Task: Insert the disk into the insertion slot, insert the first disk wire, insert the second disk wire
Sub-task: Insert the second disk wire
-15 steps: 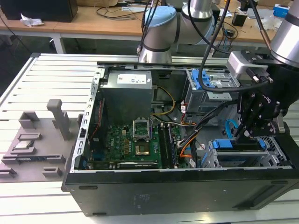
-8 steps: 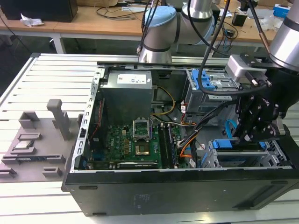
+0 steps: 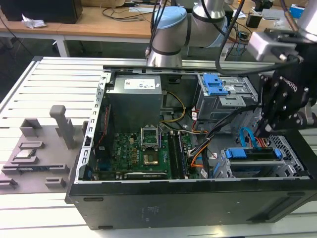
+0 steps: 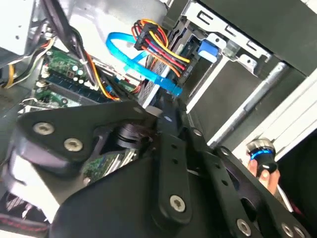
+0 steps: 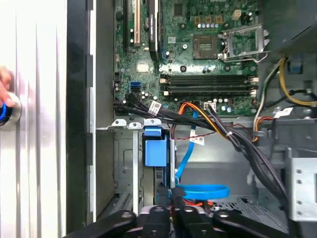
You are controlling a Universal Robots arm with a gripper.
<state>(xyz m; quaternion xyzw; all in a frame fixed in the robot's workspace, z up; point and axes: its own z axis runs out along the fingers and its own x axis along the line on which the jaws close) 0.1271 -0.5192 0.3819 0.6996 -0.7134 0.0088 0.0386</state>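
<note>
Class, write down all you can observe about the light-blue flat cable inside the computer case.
The light-blue flat cable is a thin, glossy, ribbon-like band, plastic by its look. In the first wrist view it forms a flat loop over the silver drive cage, with one run rising towards the motherboard. In the second wrist view it arcs beside the red, orange and black wire bundle, just above the gripper.

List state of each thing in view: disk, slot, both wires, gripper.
disk: seated in the insertion slot, blue carrier showing.
insertion slot: occupied by the disk.
first disk wire: red-orange bundle, plug at the disk's end.
second disk wire: blue loop running to the disk's end by the gripper.
gripper: at the disk's connector end; fingers unclear.
</note>
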